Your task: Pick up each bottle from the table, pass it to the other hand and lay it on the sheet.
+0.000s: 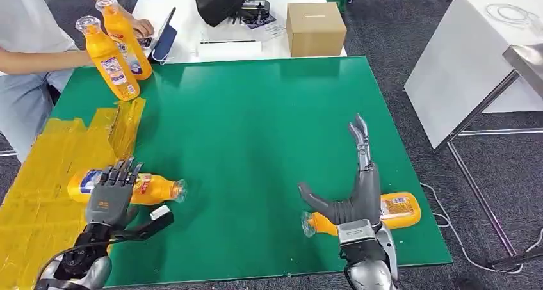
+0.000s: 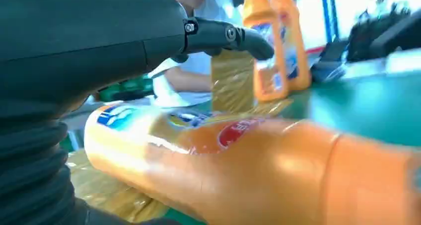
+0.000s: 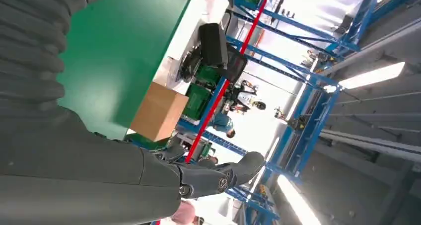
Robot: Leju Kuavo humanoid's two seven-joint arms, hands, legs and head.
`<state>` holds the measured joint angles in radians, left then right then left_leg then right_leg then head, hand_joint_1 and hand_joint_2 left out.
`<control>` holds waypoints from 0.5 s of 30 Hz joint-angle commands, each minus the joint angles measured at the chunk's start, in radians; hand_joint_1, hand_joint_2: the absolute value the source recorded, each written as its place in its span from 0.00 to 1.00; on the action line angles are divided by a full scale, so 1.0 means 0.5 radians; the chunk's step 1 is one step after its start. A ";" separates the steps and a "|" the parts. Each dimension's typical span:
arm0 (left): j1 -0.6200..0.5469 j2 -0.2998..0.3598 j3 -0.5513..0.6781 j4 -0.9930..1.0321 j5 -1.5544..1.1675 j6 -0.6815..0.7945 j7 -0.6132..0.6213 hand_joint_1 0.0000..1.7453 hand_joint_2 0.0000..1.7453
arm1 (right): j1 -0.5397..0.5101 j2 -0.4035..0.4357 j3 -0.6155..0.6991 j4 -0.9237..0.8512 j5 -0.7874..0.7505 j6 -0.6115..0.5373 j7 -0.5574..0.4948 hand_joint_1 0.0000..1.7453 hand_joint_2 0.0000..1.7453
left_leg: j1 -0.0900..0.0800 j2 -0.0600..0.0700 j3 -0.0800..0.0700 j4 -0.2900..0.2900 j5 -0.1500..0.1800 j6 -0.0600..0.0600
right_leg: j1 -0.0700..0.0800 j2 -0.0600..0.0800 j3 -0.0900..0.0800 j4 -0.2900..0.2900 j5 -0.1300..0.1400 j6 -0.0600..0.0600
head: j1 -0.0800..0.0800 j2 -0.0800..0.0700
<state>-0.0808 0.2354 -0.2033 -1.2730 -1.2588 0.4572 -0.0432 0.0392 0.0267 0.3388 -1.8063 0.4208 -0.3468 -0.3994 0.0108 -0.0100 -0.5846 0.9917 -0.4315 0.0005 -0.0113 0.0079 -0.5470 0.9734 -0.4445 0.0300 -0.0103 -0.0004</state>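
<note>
An orange bottle (image 1: 150, 189) (image 2: 238, 170) lies on its side, base on the yellow sheet (image 1: 51, 168), cap end over the green mat (image 1: 256, 123). My left hand (image 1: 110, 194) (image 2: 99, 51) holds its fingers above it, thumb spread away toward the table's front edge. A second orange bottle (image 1: 400, 210) lies near the front right corner. My right hand (image 1: 360, 187) (image 3: 74, 160) is over it with fingers stretched straight and thumb out, not closed around it. At the far left two more upright bottles (image 1: 115, 56) (image 2: 278, 51) stand by a person.
The person (image 1: 32, 40) stands by the table's left back corner. Behind the mat lie a cardboard box (image 1: 315, 27) (image 3: 159, 111), a black bag (image 1: 219, 0) and a tablet (image 1: 165, 39). A white table (image 1: 474, 53) stands to the right.
</note>
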 commanded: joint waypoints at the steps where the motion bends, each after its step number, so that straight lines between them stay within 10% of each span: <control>1: 0.215 -0.053 0.242 -0.432 -0.033 0.227 -0.134 0.00 1.00 | -0.022 -0.041 -0.031 0.116 -0.037 -0.023 -0.020 0.00 1.00 | 0.003 0.009 0.006 0.001 -0.006 0.001 | 0.003 0.006 0.006 -0.003 -0.002 -0.002 | 0.001 0.000; 15: 0.235 -0.102 0.286 -0.540 -0.460 0.350 0.107 0.00 1.00 | 0.049 -0.037 -0.064 0.086 0.010 -0.038 0.006 0.00 1.00 | 0.001 0.001 0.004 -0.001 -0.003 0.001 | 0.001 -0.002 0.003 -0.003 -0.002 -0.001 | 0.002 0.000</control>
<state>0.0360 0.2190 -0.0870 -1.5195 -1.4801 0.6291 0.0027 0.0662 0.0172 0.3342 -1.7967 0.4238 -0.3601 -0.4017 0.0110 -0.0095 -0.5855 0.9917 -0.4318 0.0003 -0.0113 0.0084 -0.5491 0.9732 -0.4448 0.0298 -0.0095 -0.0004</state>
